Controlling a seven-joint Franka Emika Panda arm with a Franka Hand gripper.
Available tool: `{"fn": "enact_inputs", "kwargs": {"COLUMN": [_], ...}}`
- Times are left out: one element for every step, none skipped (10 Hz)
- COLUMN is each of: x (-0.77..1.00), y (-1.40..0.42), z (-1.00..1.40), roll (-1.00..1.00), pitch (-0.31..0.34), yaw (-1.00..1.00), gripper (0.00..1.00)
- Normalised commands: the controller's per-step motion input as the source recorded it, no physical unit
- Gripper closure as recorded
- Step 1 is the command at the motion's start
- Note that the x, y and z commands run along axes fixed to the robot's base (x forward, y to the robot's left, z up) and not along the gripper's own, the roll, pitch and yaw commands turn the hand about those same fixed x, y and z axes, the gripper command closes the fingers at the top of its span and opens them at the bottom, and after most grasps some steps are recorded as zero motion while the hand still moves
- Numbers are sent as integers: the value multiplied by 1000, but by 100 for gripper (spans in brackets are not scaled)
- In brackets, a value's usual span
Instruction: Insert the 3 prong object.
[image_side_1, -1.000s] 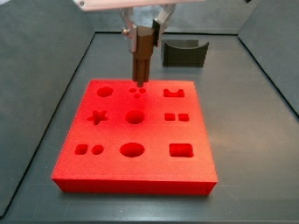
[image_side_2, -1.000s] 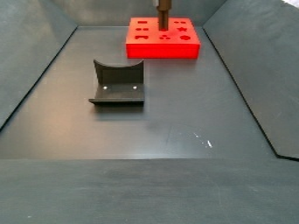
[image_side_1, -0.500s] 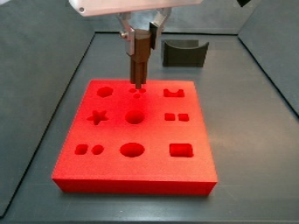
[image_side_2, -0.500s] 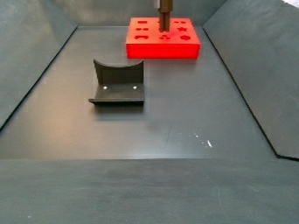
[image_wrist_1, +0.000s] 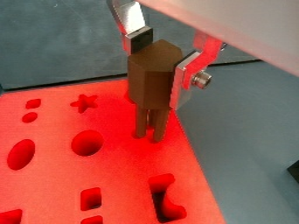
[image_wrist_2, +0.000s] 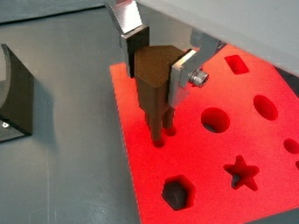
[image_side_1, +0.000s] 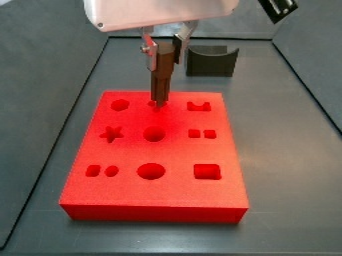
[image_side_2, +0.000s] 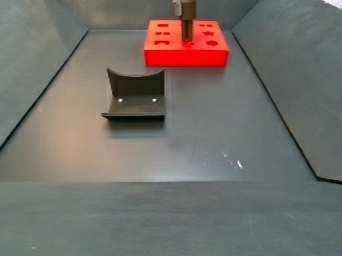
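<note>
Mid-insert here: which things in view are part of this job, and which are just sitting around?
In the job:
- 3 prong object, upright, prongs down at the board
- gripper, shut on it, over the board
- red board with shaped holes

Lying about:
- dark grey block with curved notch, on the floor, apart from the board

Even overhead light, soft shadows; the red board (image_wrist_1: 70, 166) glows oversaturated in both wrist views, while the gripper (image_wrist_1: 156, 52) above it looks slightly blurred.

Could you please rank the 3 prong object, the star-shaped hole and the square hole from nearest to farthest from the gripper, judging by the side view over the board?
1. 3 prong object, clamped in the gripper.
2. Star-shaped hole, board's middle row.
3. Square hole, board's near corner.
</note>
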Motion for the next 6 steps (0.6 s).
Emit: {"fn": "enact_inputs", "kwargs": {"x": [-140,-117,-51,0,157,194], "y": [-17,-63,-63,-120,-97,-31], "z": [-123,-106,-117,-177,-191,-209], "roll": [34,40,39,103,163,154], "pitch": [-27,-66,-64,-36,-7,-6], "yaw": [-14,0,0,0,29,51], "gripper": [100,100,100,100,100,100]}}
